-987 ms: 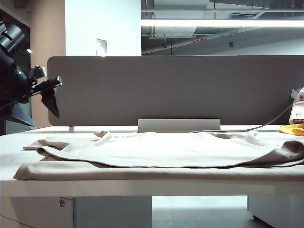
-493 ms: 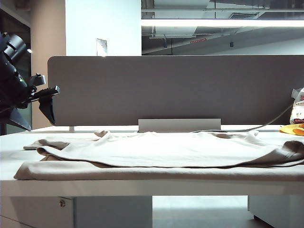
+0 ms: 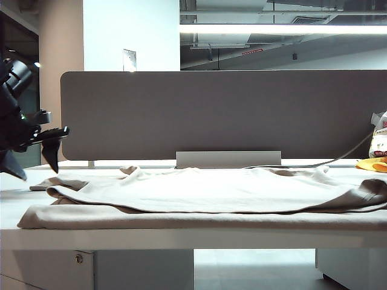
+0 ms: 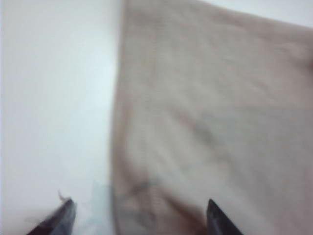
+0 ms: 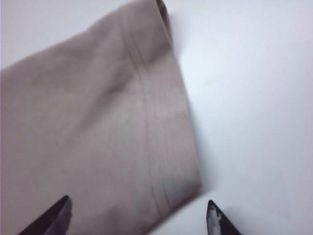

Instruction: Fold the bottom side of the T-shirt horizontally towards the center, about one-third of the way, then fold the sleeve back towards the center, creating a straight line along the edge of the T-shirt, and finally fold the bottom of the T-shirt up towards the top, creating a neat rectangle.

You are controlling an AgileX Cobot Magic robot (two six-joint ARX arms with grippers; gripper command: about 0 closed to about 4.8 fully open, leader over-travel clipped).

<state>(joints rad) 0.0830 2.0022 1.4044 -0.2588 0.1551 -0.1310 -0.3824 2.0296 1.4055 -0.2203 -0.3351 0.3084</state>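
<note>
T-shirt (image 3: 211,193), beige, spread flat across table (image 3: 12,187), upper layer folded over. Left gripper (image 3: 33,154) hovers above its left end, fingers spread; right gripper (image 5: 139,215), spread, over hemmed edge (image 5: 151,147), holding nothing.

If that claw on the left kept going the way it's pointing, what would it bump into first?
Probably the T-shirt: the open left gripper points down at the cloth's edge beside the bare table. Depth is unclear, so contact isn't certain.
</note>
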